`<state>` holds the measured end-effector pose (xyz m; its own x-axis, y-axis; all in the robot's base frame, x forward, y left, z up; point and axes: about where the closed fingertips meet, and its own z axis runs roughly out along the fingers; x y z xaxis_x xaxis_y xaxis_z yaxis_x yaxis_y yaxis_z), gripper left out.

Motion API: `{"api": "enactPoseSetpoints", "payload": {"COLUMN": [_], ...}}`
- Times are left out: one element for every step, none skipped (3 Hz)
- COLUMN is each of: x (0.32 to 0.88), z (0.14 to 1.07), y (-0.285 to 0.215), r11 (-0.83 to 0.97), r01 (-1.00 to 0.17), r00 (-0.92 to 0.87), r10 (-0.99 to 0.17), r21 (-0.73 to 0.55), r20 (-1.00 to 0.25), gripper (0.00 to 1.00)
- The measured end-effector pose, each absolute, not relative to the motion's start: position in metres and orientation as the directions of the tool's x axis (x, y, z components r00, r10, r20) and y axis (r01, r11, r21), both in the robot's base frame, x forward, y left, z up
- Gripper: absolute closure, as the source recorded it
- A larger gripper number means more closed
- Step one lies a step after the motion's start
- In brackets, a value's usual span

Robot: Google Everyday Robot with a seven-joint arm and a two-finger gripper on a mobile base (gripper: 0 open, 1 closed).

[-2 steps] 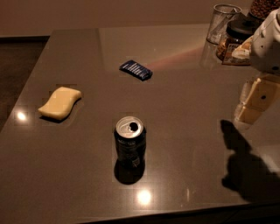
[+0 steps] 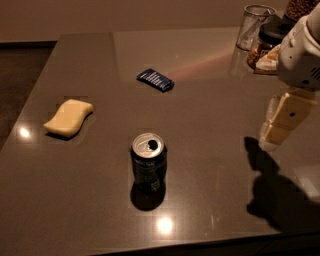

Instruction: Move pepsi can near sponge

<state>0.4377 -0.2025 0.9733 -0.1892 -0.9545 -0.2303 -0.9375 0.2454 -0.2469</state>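
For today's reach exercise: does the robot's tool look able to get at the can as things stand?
Probably yes: the tool hangs over the table at the right of the view, the can stands alone mid-table, and nothing lies between them.

The pepsi can (image 2: pixel 148 167) stands upright mid-desk (image 2: pixel 210 95); sponge (image 2: pixel 68 117) to its left (well apart); hand (image 2: pixel 272 135) hovers right.

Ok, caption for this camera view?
Upright pepsi can stands centre, sponge far left, end effector hovering at right, touching neither.

Gripper (image 2: pixel 270 140) over the table's right side, arm (image 2: pixel 302 55) cropped there; jar (image 2: pixel 299 8) cut by top edge.
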Motion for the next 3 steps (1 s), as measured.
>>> {"api": "enactPoseSetpoints", "payload": {"x": [0.437,0.436,0.433], "z": [0.959,0.944,0.927], "y": [-0.183,-0.155,-0.12], "r11": [0.221,0.187,0.136], "r01": [-0.951,-0.968,-0.983], "r00": [-0.156,-0.115,-0.064], "r10": [-0.948,-0.924,-0.882], "r21": [-0.218,-0.167,-0.122], "r20": [-0.278,-0.365,-0.467], "gripper": [0.0,0.0,0.0]}}
